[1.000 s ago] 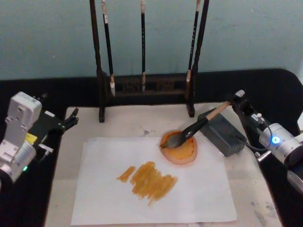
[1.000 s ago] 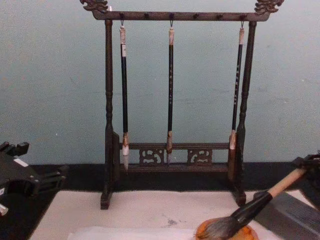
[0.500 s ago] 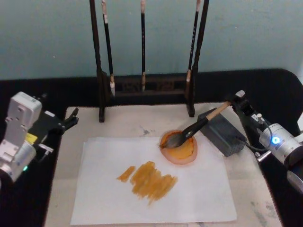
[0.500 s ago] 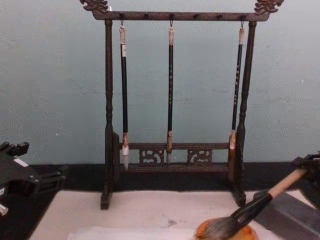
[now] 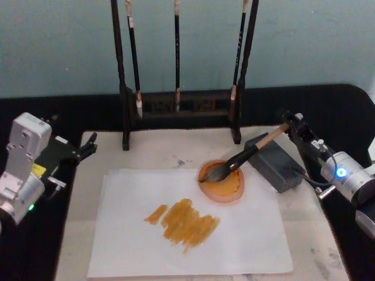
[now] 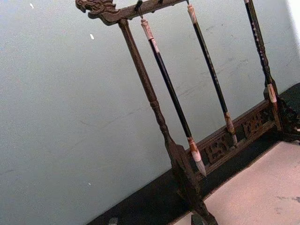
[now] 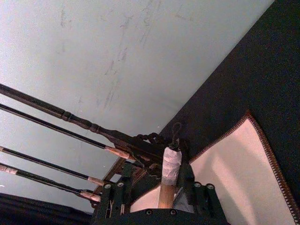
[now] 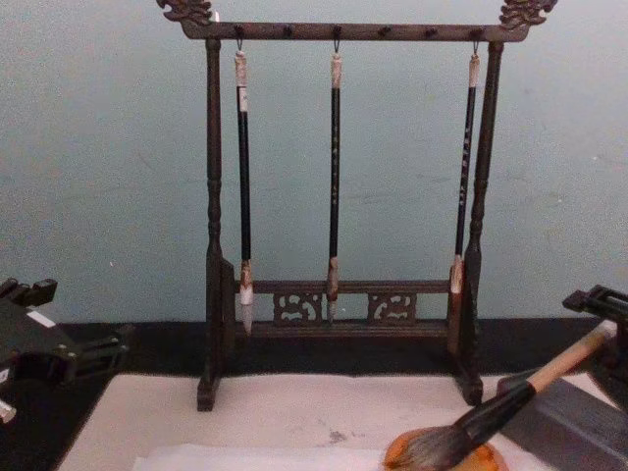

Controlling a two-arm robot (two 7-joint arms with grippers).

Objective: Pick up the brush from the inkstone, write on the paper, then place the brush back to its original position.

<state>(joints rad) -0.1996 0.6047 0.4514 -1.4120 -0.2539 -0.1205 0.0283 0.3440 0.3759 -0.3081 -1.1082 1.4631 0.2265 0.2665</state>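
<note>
Changed since the earlier frames: in the chest view the right tool point(image 8: 601, 312) sits a little higher, and more of the tan handle end shows beneath it. Bristles and dish are where they were.

Item 1, the brush point(image 5: 237, 161): laid at a slant. Its dark bristles rest in the inkstone point(image 5: 225, 192) and its black lower section crosses the corner of the grey block point(image 5: 275, 165). The handle rises toward the right tool.

Item 2, the inkstone: round orange dish at the paper's far right part, beside the grey block.

Item 3, the paper point(image 5: 252, 240): flat on the counter point(image 5: 158, 149), bearing orange-brown strokes point(image 5: 184, 221) left of the dish.

Item 4, right tool point(image 5: 292, 122): at the handle's white-wrapped end. It looks spread, standing either side of the handle rather than pinching it, though the margin is small.

Item 5, left tool point(image 5: 87, 147): parked at the counter's left edge, well apart from the work. It is spread wide open.

Item 6, brush rack point(image 5: 176, 106): behind the paper, three slim brushes hanging.

Step in hand, judged: writing looks done and the brush is returned, so what remains is the release. To do it well, confirm the handle is fully free, then draw back along the handle's own line. Do not brush the white wrap, or the bristles may roll out of the dish. Keep off the rack's right post.
</note>
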